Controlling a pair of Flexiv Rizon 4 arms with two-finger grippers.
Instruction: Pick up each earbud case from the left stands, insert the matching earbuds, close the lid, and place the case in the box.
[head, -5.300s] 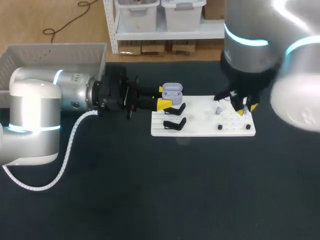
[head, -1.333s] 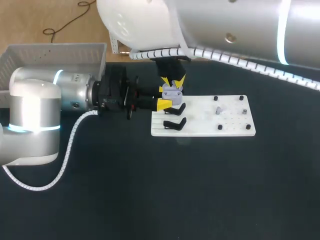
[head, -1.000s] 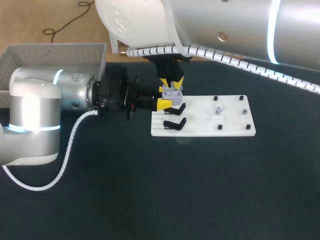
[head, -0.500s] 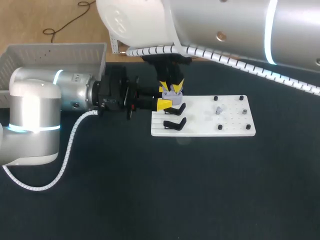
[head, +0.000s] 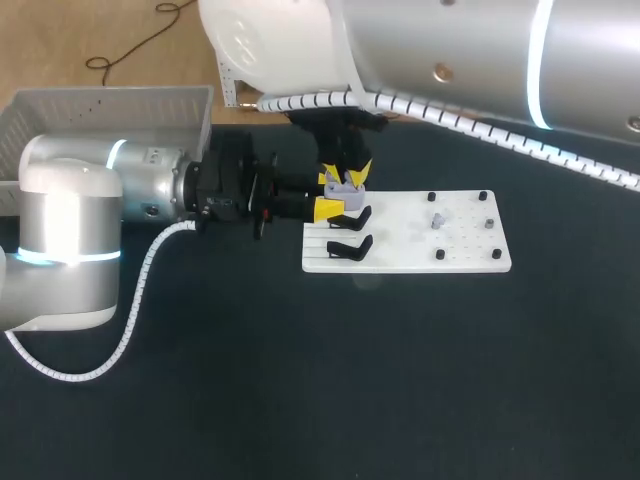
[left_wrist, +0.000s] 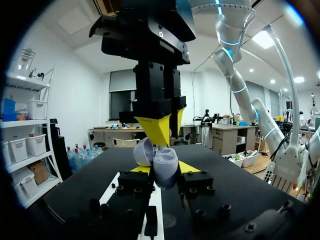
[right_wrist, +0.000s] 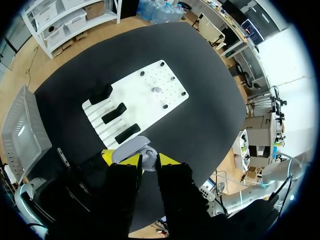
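1. Fingers of our left gripper (left_wrist: 164, 170) clamp the lavender earbud case (left_wrist: 161, 162) from both sides. The case is held off the table, just above the stands, sitting upright with its lid (left_wrist: 143, 151) swung open and its mouth facing up.
2. Directly above it, our right gripper (left_wrist: 165, 131) points straight down at that mouth. Its fingers are nearly together, pinching what we judge to be a small pale earbud (right_wrist: 147, 157).
3. We reckon the coming push runs vertically, along the right fingers' axis. It crosses the left fingers, which lie level with the table.
4. Just beneath the case are the black stands (head: 349, 247), at the left end of the white board (head: 460, 255).
5. Farther off, behind our left arm (head: 70, 220), sits the grey box (head: 100, 100).
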